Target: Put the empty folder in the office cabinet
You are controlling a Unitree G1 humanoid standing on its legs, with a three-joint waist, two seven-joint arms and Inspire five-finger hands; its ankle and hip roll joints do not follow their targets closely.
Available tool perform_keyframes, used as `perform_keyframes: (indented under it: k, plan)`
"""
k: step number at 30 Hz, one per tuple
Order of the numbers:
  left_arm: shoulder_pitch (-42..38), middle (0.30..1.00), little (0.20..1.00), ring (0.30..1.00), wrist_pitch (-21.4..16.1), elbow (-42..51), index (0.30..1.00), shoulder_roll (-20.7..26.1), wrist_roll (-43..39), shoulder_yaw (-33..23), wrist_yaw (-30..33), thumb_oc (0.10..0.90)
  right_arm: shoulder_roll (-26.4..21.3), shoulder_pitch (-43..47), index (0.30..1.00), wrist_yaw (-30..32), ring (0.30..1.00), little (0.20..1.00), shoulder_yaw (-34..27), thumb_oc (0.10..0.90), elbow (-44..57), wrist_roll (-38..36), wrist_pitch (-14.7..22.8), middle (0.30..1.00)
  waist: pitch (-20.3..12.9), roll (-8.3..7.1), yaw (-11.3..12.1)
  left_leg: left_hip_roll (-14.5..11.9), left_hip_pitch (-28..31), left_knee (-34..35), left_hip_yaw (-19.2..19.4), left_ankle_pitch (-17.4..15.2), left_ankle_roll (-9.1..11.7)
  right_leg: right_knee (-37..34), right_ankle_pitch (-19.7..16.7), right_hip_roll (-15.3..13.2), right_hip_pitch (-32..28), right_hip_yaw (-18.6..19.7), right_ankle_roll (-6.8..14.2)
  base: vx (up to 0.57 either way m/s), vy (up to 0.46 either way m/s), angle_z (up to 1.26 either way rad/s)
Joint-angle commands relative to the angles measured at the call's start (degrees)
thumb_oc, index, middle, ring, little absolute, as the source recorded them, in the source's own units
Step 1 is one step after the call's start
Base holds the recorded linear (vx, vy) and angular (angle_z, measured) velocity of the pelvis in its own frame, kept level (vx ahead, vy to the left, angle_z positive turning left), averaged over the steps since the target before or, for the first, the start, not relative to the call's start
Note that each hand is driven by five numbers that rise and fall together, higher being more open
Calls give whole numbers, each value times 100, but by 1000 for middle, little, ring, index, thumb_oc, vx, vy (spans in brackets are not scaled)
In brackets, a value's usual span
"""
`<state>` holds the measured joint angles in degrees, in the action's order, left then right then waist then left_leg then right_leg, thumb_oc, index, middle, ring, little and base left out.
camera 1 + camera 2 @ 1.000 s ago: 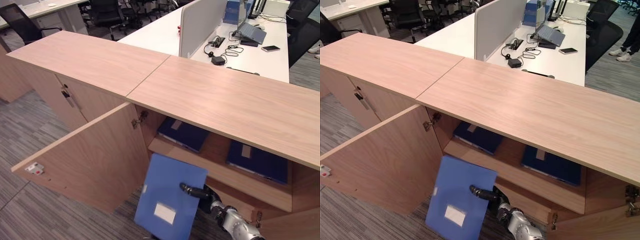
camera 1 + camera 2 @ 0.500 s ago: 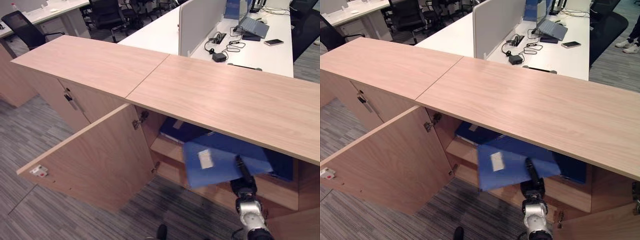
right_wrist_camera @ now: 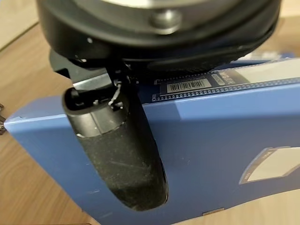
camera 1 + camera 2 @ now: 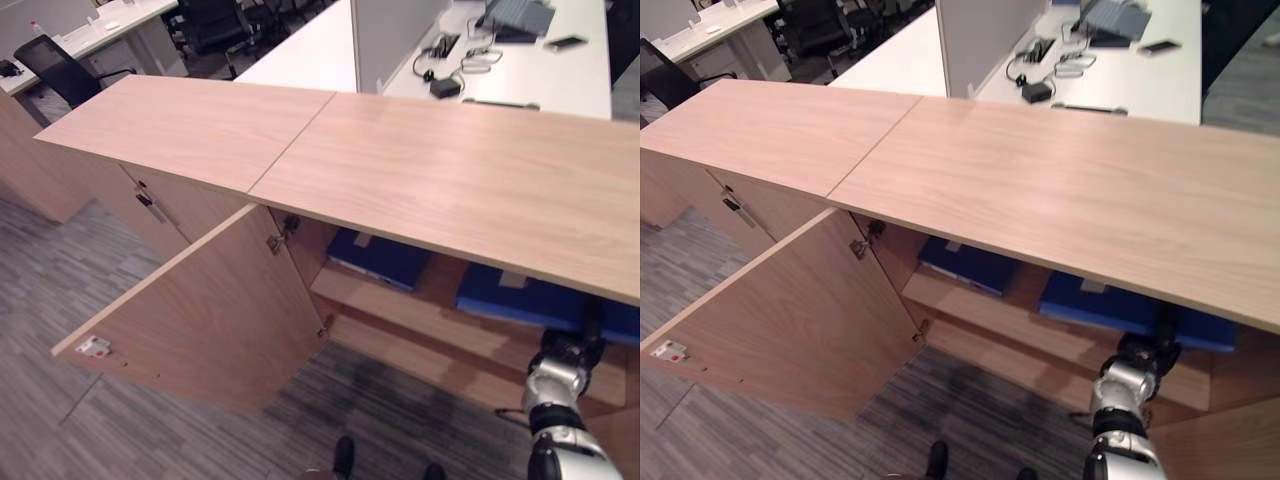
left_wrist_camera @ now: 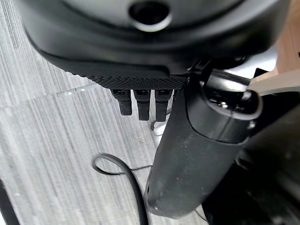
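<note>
The wooden office cabinet stands before me with its left door swung open. The blue folder is held flat above the upper shelf at the right, under the cabinet top. My right hand reaches into that shelf from below right. In the right wrist view its thumb lies pressed on the folder, which the hand still holds above another blue folder on the shelf; the fingers are hidden beneath. My left hand hangs over the carpet, fingers relaxed and holding nothing.
Another blue folder lies on the same shelf further left. The open door juts out over the grey carpet at the left. Behind the cabinet stand a white desk with cables and a black office chair.
The right hand has swung the blue folder up from in front of the lower cabinet and slid it flat in above the upper shelf at the right. The camera has shifted too.
</note>
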<state>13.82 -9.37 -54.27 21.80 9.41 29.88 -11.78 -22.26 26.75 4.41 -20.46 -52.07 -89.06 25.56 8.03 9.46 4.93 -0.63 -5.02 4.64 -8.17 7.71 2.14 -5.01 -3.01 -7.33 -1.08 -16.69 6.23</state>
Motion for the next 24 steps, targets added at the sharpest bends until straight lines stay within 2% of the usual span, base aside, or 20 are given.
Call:
perform_keyframes:
  k: [1, 4, 5, 11, 15, 19, 24]
  plan:
    - [-408, 900, 900, 900, -233, 92, 900, 350, 15, 203, -53, 800, -825, 1274, 300, -175, 300, 300, 162, 400, 110, 16, 253, 300, 374, -95, 248, 248, 350, -27, 31, -872, -122, 643, 466, -214, 562, 229, 251, -61, 38, -7]
    - [-468, 900, 900, 900, -242, 248, 900, 359, -83, 339, -83, 800, -1220, 1750, 300, -90, 300, 300, 311, 400, -316, 10, 152, 300, 445, 63, 301, 274, 206, -41, 78, -822, -129, 711, 426, -271, 753, 268, 275, -52, 48, -3]
    - [-489, 900, 900, 900, -259, 386, 900, 417, -155, 495, -102, 800, -1562, 2166, 300, 16, 300, 300, 433, 400, -676, 44, 18, 300, 493, 191, 338, 303, 92, -16, 93, -756, -127, 736, 404, -310, 897, 293, 290, -17, 27, -4]
    - [-601, 900, 900, 900, -249, 557, 900, 454, -216, 694, -67, 800, -2111, 2896, 300, 177, 300, 300, 730, 400, -1261, 82, -143, 300, 614, 417, 407, 345, -140, -4, 74, -687, -122, 872, 413, -371, 1205, 336, 295, -13, -1, -3]
    - [-694, 900, 900, 900, -241, 666, 900, 516, -284, 857, 17, 800, -2544, 3655, 300, 315, 300, 300, 1170, 400, -1510, 212, -247, 300, 879, 625, 469, 339, -477, -111, 115, -650, -94, 1237, 468, -467, 1705, 398, 278, -24, -19, -8]
    - [-871, 900, 900, 900, -162, 706, 900, 458, -359, 1018, -1, 800, -2705, 4238, 300, 488, 300, 300, 1476, 400, -1748, 193, -319, 300, 1035, 697, 514, 339, -902, -366, 183, -686, -59, 1654, 565, -543, 2259, 459, 285, -20, -29, -2]
    - [-440, 900, 900, 900, -239, 546, 900, 805, -345, 687, 275, 800, -3732, 4574, 300, 623, 300, 300, 2021, 400, -2051, 559, -491, 300, 1180, 812, 692, 423, -1597, -948, 163, -826, 48, 2395, 834, -672, 3002, 464, 298, -45, -72, 15]
